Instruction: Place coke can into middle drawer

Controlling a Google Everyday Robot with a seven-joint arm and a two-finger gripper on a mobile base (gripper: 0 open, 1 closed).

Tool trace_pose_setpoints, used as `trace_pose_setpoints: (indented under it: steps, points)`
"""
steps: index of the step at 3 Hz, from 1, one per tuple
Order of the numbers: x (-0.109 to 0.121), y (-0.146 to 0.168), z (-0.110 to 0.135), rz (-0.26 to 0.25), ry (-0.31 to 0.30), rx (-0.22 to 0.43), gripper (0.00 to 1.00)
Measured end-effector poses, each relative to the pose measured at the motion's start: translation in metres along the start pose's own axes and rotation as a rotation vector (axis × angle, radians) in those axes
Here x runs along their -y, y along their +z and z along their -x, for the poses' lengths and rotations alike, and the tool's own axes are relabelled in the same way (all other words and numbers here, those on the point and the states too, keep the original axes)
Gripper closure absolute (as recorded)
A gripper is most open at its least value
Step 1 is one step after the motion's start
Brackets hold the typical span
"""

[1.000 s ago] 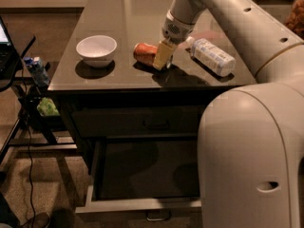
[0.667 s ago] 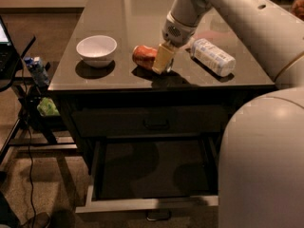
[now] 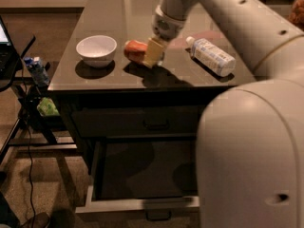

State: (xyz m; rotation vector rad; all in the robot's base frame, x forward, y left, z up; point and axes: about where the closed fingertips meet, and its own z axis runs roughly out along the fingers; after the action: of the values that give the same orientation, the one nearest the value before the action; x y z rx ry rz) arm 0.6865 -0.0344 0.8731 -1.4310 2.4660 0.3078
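The gripper [image 3: 152, 57] is sitting low over the tabletop [image 3: 107, 18], against the right side of the coke can [image 3: 134, 50]; it is grasping the can. The coke can is held just above the tabletop between 1 white bowl [image 3: 96, 49] and 1 plastic bottle [image 3: 213, 56]. The middle drawer [image 3: 137, 204] is standing pulled open below.

The coke can [image 3: 134, 50] is held on its side just above the table [image 3: 109, 13]. The bowl [image 3: 96, 50] stands just left of the can, the gripper [image 3: 154, 53] is at the can's right end, and the bottle [image 3: 212, 56] lies further right. Below and in front of the can, the middle drawer [image 3: 137, 204] stands pulled out under the closed upper drawer [image 3: 142, 122].
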Motion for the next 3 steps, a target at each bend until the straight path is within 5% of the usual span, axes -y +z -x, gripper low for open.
trace_pose_setpoints:
  steps: [1,3]
  points:
    - [-0.005,-0.006,0.016,-0.003,0.054,-0.007,1.00]
    - [-0.034,-0.082,-0.019,-0.071,0.105,0.081,1.00]
